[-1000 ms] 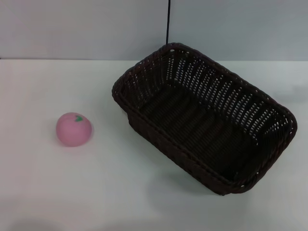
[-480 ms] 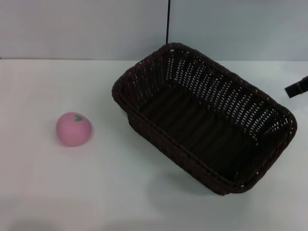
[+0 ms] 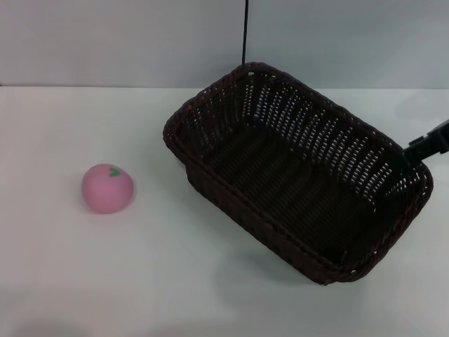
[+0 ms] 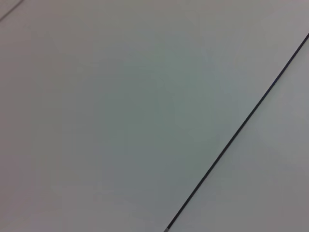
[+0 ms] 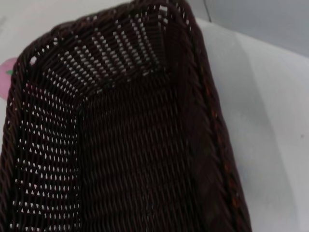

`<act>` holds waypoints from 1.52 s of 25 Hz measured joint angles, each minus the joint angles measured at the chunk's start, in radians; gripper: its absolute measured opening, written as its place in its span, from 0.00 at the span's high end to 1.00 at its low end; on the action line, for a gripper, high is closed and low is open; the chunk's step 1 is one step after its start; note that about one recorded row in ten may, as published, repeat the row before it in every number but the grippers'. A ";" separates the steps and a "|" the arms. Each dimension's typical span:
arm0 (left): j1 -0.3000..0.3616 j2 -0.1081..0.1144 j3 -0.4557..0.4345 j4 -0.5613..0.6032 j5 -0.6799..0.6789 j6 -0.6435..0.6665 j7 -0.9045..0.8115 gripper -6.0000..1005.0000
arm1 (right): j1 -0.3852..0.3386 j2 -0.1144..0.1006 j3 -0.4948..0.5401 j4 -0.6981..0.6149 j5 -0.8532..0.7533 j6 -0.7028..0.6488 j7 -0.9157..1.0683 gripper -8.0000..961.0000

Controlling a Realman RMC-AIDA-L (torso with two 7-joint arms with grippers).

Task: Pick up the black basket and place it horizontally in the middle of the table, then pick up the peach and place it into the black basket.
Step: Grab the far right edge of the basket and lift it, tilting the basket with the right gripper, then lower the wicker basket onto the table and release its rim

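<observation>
The black basket (image 3: 295, 172) lies diagonally on the white table (image 3: 175, 281), right of centre, open side up and empty. Its woven inside fills the right wrist view, black basket (image 5: 135, 145). The pink peach (image 3: 107, 188) sits on the table at the left, well apart from the basket. A sliver of the peach (image 5: 7, 72) shows past the basket's rim in the right wrist view. My right gripper (image 3: 423, 147) reaches in from the right edge of the head view, just above the basket's far right rim. My left gripper is out of view.
A grey wall runs behind the table, with a thin black seam running down behind the basket. The left wrist view holds only a plain grey surface crossed by a dark line (image 4: 236, 135).
My right gripper has come into view from the right and moved left and down to the basket's right rim. Basket and peach have not moved.
</observation>
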 joint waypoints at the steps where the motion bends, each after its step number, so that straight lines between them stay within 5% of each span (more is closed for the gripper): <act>1: 0.000 0.000 0.002 -0.001 0.000 0.000 0.000 0.40 | 0.000 0.002 -0.003 0.016 -0.001 0.009 -0.001 0.17; 8: 0.001 0.000 0.005 -0.010 0.000 -0.004 0.000 0.40 | -0.008 0.015 -0.047 0.091 -0.002 0.075 -0.005 0.18; 16: -0.001 0.000 0.009 -0.011 0.000 -0.004 0.000 0.40 | -0.020 0.027 -0.060 0.090 -0.005 0.074 -0.024 0.51; 27: -0.002 0.002 0.013 -0.011 0.000 -0.004 -0.008 0.40 | -0.038 0.027 -0.044 0.086 0.015 0.072 -0.029 0.77; 38: -0.013 0.003 0.013 -0.009 0.000 -0.005 -0.009 0.40 | -0.133 -0.012 -0.037 0.026 0.270 0.024 -0.090 0.83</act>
